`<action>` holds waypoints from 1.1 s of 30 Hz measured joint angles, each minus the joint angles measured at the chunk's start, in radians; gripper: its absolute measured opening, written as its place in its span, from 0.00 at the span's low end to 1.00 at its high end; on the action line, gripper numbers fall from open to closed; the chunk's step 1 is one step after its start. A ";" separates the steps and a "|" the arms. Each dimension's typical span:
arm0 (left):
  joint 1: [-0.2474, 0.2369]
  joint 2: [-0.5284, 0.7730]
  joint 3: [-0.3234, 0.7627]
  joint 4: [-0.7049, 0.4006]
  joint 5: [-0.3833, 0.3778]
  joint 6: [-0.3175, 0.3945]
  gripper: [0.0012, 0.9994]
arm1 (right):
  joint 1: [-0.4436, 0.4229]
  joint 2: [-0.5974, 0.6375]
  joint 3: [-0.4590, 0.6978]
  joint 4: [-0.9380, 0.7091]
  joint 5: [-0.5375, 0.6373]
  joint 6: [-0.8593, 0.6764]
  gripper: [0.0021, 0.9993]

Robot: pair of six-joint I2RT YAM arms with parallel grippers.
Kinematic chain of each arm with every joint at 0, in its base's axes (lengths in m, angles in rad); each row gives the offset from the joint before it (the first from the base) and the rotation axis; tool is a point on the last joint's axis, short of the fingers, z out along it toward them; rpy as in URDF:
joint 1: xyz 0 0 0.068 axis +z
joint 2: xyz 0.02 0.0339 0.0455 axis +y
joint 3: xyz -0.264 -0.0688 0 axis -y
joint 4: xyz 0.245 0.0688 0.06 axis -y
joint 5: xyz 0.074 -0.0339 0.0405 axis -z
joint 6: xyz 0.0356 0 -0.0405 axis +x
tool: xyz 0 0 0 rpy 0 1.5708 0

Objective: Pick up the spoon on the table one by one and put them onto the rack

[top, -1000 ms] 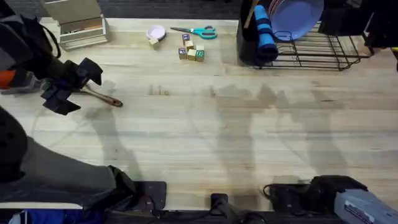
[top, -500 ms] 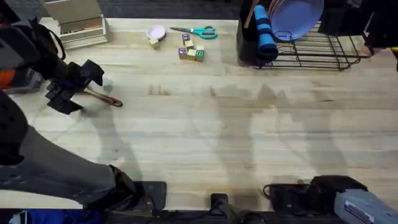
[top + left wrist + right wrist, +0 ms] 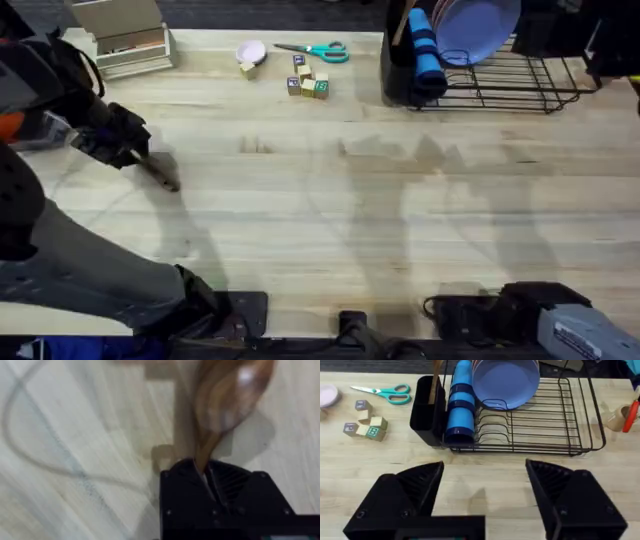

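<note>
**The spoon could slip on its long trip**

The left tool [image 3: 128, 150] is at the far left of the tabletop [image 3: 330, 210]. Its two black fingers are squeezed shut on the spoon [image 3: 220, 405]. In the left wrist view, they pinch the thin neck of the spoon, right below the round bowl. From above, the dark end of the handle sticks out from the tool, down toward the tabletop. I cannot tell if that end touches the wood or hangs just over it.

The rack [image 3: 500, 75] is far away, at the back right corner. It already holds a blue plate [image 3: 506, 382] and a blue cup [image 3: 460, 402]. The black caddy [image 3: 425, 407] sits at its end.

Here is what could go wrong. The fingers hold only a small, smooth bit of wood, so the spoon could turn or slide out if the arm moves fast. If the handle end drags on the tabletop, it could twist the spoon loose. The blocks [image 3: 307, 82] and the scissors [image 3: 318, 51] lie near the way to the rack, so a low spoon could bump them.

The right tool [image 3: 485, 495] waits near the rack with its fingers wide apart and nothing in them. The two arms could bump there.
</note>
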 joint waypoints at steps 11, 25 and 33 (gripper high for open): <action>-0.001 0.001 0.002 0.003 0.006 0.008 0.04 | 0.000 0.000 0.000 0.000 0.000 0.000 1.00; -0.123 -0.040 0.000 0.008 0.015 0.019 0.04 | 0.000 0.000 0.000 0.000 0.000 0.000 1.00; -0.284 -0.163 0.000 0.033 0.024 0.019 0.04 | 0.000 0.000 0.000 0.000 0.000 0.000 1.00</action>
